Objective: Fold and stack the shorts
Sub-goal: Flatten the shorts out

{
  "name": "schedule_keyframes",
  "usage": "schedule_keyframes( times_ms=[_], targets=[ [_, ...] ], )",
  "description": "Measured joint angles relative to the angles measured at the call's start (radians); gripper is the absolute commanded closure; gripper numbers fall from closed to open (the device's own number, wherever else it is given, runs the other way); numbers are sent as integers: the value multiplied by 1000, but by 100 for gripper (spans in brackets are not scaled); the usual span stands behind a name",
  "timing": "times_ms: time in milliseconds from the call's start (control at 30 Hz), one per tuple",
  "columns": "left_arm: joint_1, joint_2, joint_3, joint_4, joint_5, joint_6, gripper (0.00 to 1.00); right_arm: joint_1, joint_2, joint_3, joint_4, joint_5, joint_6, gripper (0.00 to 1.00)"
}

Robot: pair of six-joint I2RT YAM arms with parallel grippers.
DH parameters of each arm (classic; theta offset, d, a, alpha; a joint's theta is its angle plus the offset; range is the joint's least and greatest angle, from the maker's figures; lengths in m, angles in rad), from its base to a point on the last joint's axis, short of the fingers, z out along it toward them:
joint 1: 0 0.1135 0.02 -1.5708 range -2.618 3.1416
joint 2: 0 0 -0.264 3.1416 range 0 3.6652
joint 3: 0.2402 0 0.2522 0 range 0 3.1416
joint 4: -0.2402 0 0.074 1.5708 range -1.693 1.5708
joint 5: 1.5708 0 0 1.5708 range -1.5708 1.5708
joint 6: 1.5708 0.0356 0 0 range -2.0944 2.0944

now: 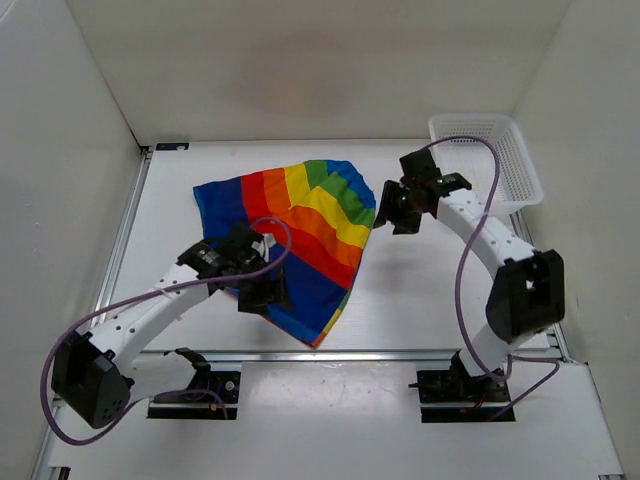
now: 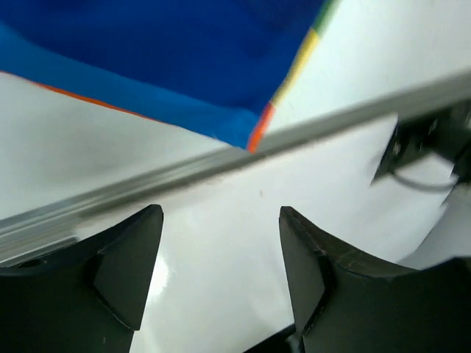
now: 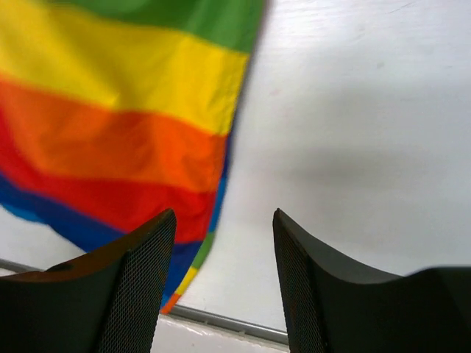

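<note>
The shorts (image 1: 300, 240) lay flat mid-table, broad end toward the far wall, tapering to a corner aimed at the near rail (image 1: 400, 352), stripes running far-left to near-right. My left gripper (image 1: 262, 292) hung over their near blue edge and my right gripper (image 1: 395, 212) just beside their right edge, both with fingers apart and empty. The table (image 1: 430, 290) was white, the walls white, with a mesh basket (image 1: 495, 150) at far right

White table (image 1: 420, 295), rainbow-striped shorts (image 1: 310, 215) spread at its middle, white mesh basket (image 1: 517, 160) at the far right corner
</note>
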State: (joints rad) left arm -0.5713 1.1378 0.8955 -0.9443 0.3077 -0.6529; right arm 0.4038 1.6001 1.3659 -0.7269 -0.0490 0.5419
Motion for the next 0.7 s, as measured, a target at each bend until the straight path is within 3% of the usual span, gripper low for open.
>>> schedule_keyframes(
  times_ms=[100,200,400,500,600,633,700],
  targets=[
    [-150,32,2,40,0,-31,22,-97,134,67,8,-59,-11,35],
    [-306,140,45,54,-17,-41,5,-144,289,197,7,-89,-39,30],
    [-536,420,202,86,-92,-55,4,-160,517,431,-4,-130,-82,27],
    [-574,512,236,95,-130,-67,6,-161,606,509,-6,-149,-99,27],
    [-578,573,237,91,-174,-82,15,-161,678,555,-13,-165,-116,34],
    [-578,587,237,90,-185,-85,18,-161,698,563,-14,-170,-119,38],
    [-576,612,237,88,-207,-95,38,-161,731,570,-21,-179,-130,57]
  ],
)
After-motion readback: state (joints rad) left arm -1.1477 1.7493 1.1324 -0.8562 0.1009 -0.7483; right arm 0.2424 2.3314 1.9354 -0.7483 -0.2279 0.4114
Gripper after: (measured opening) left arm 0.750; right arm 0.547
